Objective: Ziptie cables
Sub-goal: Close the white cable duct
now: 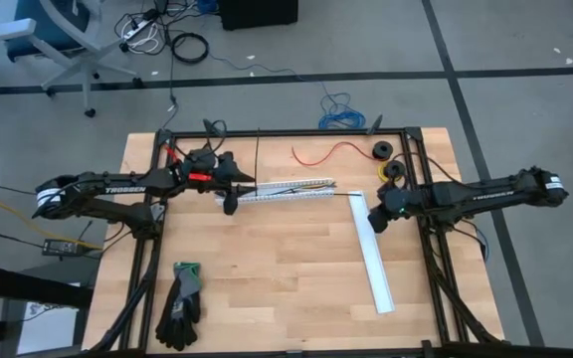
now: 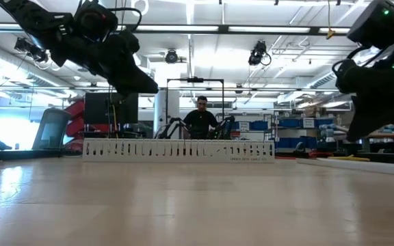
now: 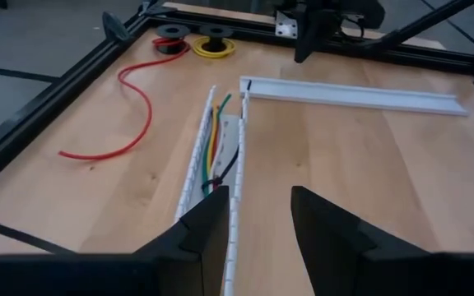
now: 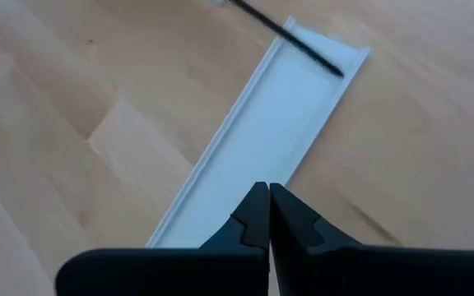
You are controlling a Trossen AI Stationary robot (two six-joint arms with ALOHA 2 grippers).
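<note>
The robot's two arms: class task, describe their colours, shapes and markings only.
Both arms are dark, slim and jointed. The left arm and right arm each carry white lettering along the forearm. The left end effector and right end effector have two black, wedge-shaped fingers.

Both dark arms reached inward above the table, the left gripper hovering with its fingers parted, the right gripper hovering with fingers pressed together.
</note>
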